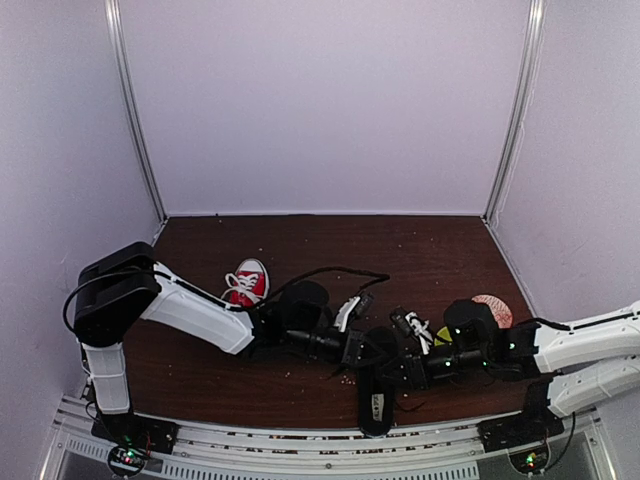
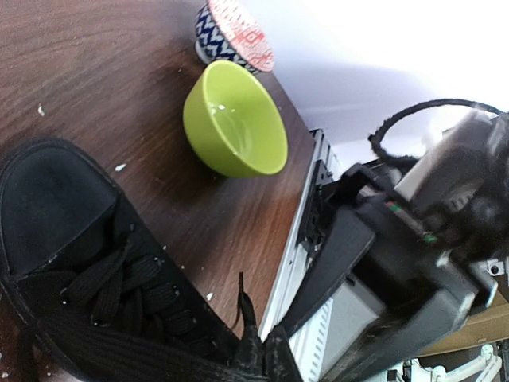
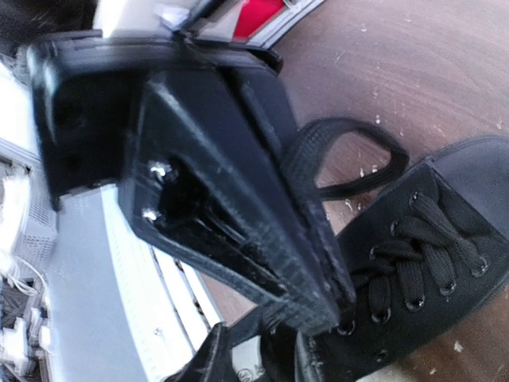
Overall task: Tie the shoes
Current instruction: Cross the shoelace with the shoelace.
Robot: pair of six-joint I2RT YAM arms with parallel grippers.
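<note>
The black shoe (image 1: 377, 398) lies near the front edge, toe pointing away from the arms; it also shows in the left wrist view (image 2: 71, 263) and the right wrist view (image 3: 421, 263). The red sneaker (image 1: 247, 282) with white laces sits at the back left, apart from both grippers. My left gripper (image 1: 372, 350) (image 2: 269, 350) is shut on the end of a black lace (image 2: 242, 306) beside the shoe's eyelets. My right gripper (image 1: 388, 372) (image 3: 258, 358) hovers over the shoe's heel opening, fingers apart. A black lace loop (image 3: 394, 147) arcs behind the left gripper's body (image 3: 223, 183).
A lime-green bowl (image 2: 235, 119) and a blue-patterned bowl (image 2: 231, 32) stand on the brown table to the right of the shoe; the patterned bowl also shows from above (image 1: 492, 308). The table's front rail (image 2: 294, 263) runs close by. White walls enclose the table.
</note>
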